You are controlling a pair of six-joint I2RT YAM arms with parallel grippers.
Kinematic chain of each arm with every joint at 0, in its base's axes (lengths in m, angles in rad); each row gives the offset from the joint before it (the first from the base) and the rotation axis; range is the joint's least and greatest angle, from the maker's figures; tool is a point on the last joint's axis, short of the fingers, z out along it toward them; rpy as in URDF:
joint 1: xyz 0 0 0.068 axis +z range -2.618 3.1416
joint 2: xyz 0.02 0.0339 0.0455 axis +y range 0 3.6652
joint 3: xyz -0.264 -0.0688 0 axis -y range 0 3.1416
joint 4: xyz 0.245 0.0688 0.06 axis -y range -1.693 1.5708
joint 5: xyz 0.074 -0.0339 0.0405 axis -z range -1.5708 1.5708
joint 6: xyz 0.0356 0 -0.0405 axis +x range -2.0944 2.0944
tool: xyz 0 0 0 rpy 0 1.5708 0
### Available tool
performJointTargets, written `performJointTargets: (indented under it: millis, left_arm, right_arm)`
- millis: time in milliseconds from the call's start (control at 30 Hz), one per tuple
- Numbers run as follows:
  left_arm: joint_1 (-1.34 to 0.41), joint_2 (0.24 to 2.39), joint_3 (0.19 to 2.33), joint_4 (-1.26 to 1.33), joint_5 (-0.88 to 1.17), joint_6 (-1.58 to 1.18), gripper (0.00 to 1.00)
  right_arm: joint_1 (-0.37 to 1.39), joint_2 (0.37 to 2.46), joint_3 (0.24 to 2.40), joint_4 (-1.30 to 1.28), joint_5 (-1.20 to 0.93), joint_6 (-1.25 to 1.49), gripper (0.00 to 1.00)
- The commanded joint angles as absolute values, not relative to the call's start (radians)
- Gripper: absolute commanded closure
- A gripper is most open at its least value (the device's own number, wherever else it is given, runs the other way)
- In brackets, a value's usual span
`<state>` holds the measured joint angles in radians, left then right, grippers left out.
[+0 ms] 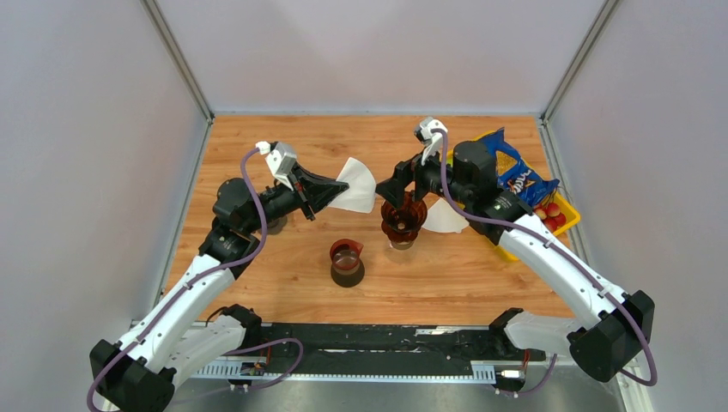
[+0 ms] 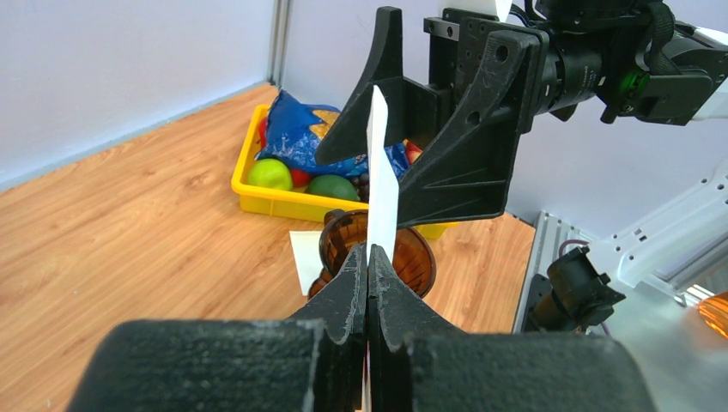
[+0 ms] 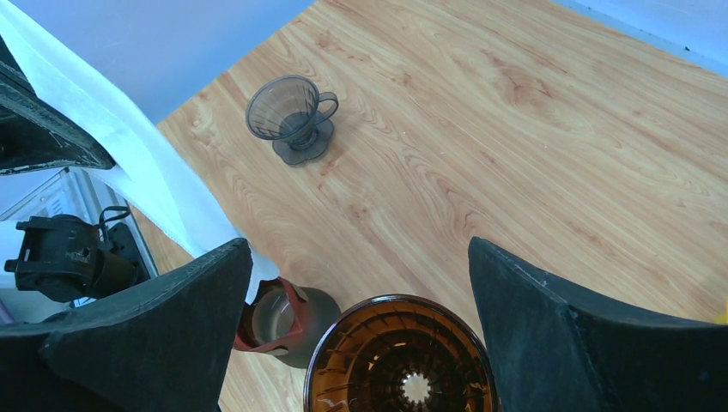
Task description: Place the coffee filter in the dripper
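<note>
My left gripper (image 1: 330, 190) is shut on a white fan-shaped coffee filter (image 1: 356, 184) and holds it in the air, left of and above the amber dripper (image 1: 403, 221). In the left wrist view the filter (image 2: 382, 184) stands edge-on out of the shut fingertips (image 2: 369, 253), with the dripper (image 2: 421, 257) just beyond. My right gripper (image 1: 397, 184) is open and empty, hovering over the dripper. In the right wrist view the dripper (image 3: 403, 365) lies below and between the spread fingers (image 3: 356, 243), and the held filter (image 3: 129, 154) is at the left.
A second white filter (image 1: 446, 219) lies on the table right of the dripper. A glass carafe with a red collar (image 1: 347, 262) stands in front. A grey dripper (image 3: 288, 116) stands farther left. A yellow tray (image 1: 562, 227) of snacks and fruit sits at the right.
</note>
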<state>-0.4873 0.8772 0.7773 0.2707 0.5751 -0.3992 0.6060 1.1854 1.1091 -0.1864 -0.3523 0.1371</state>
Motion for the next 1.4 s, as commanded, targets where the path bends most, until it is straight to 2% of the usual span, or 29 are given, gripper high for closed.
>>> performJointTargets:
  millis: [0,267,500,667,1000,1133,1267,1367]
  left_arm:
    - [-0.484,0.872,0.776,0.303,0.595,-0.403,1.0]
    - [-0.485,0.885,0.776,0.318,0.65,-0.398,1.0]
    - [-0.484,0.914,0.783,0.323,0.711,-0.379,1.0]
    - [-0.483,0.937,0.785,0.354,0.779,-0.381,1.0]
    - [-0.485,0.932,0.78,0.435,0.849,-0.435,1.0]
    - [-0.484,0.928,0.781,0.445,0.874,-0.451,1.0]
    - [-0.485,0.931,0.782,0.445,0.881,-0.451,1.0]
    - [-0.484,0.94,0.784,0.447,0.895,-0.45,1.0]
  right_arm:
    - [0.608,1.171,1.129,-0.135,-0.372,0.145,0.0]
    - [0.608,1.182,1.129,-0.134,-0.583,0.075,0.0]
    - [0.609,1.169,1.126,-0.127,-0.667,0.052,0.02]
    - [0.609,1.184,1.135,-0.126,-0.737,0.055,0.11]
    - [0.609,1.195,1.132,-0.125,-0.741,0.078,0.33]
    - [0.609,1.196,1.135,-0.126,-0.82,0.059,0.43]
    - [0.613,1.187,1.133,-0.125,-0.925,0.021,0.45]
    - [0.618,1.18,1.133,-0.125,-0.93,0.009,0.54]
